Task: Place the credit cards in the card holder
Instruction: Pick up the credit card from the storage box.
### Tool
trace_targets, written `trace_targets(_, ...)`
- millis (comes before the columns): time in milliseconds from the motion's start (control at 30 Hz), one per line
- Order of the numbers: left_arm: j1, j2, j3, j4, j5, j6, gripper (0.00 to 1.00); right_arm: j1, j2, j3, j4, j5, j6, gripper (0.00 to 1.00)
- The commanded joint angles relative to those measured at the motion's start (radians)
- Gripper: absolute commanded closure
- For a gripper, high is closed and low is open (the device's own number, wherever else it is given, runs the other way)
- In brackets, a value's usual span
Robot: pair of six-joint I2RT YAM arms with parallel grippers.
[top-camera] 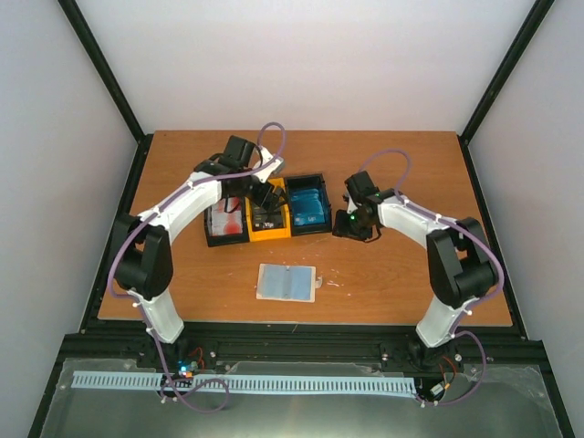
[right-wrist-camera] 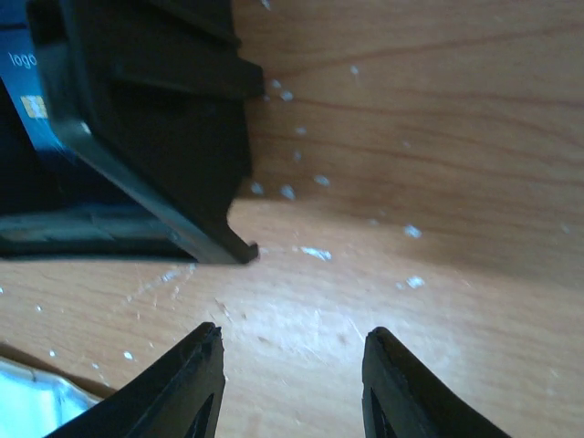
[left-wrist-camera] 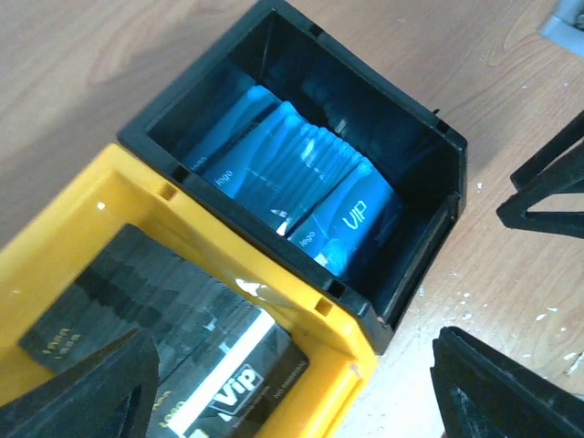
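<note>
Near the front middle of the worktop point(top-camera: 411, 274) the card holder point(top-camera: 286, 283) lies unfolded, pale grey-blue inside facing up, no card seen on it. It is well apart from both arms.

Behind it sits the three-compartment tray point(top-camera: 270, 235):
- left black bin: red-and-white cards point(top-camera: 226, 219)
- yellow middle bin: black cards point(left-wrist-camera: 182, 347), top one printed "VIP"
- right black bin: blue cards point(left-wrist-camera: 301, 173), fanned and leaning, front one also "VIP"

Left claw point(top-camera: 265, 203): over the yellow bin, pointing down. In the wrist view, left claw point(left-wrist-camera: 292, 339) is spread wide, with nothing between its fingers. No contact with the black stack is seen.

Right claw point(top-camera: 351, 224): low, just beside the tray's right end. In its wrist view, right claw point(right-wrist-camera: 294, 336) is parted and empty, with only bare, speckled wood between the tips. The black bin's corner is just ahead of it.
</note>
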State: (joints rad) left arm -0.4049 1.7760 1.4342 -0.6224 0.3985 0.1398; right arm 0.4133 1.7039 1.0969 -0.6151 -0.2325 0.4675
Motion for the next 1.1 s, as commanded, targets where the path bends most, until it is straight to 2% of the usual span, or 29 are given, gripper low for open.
trace_targets(0,0.021,-0.010,0.033,0.002,-0.066,0.128,0.17,0.021,0.078,0.075,-0.033,0.016,-0.003,0.57)
trace_targets(167,0.023,0.078,0.080,-0.023,-0.148,0.160,0.19,0.021,0.162,0.128,-0.012,0.054,-0.018,0.57)
trace_targets(333,0.023,0.094,0.076,-0.030,-0.264,0.175,0.35,0.026,0.242,0.213,-0.036,0.065,-0.044,0.59)
trace_targets(433,0.024,0.101,0.063,-0.026,-0.296,0.185,0.40,0.027,0.268,0.243,-0.042,0.086,-0.056,0.59)
trace_targets(633,0.025,0.198,0.113,-0.052,-0.299,0.185,0.39,0.027,0.313,0.317,-0.061,0.119,-0.076,0.59)
trace_targets(833,0.025,0.309,0.194,-0.104,-0.270,0.163,0.57,0.027,0.300,0.302,-0.064,0.082,-0.086,0.59)
trace_targets(1067,0.025,0.358,0.213,-0.154,-0.239,0.170,0.57,0.027,0.307,0.311,-0.075,0.091,-0.107,0.60)
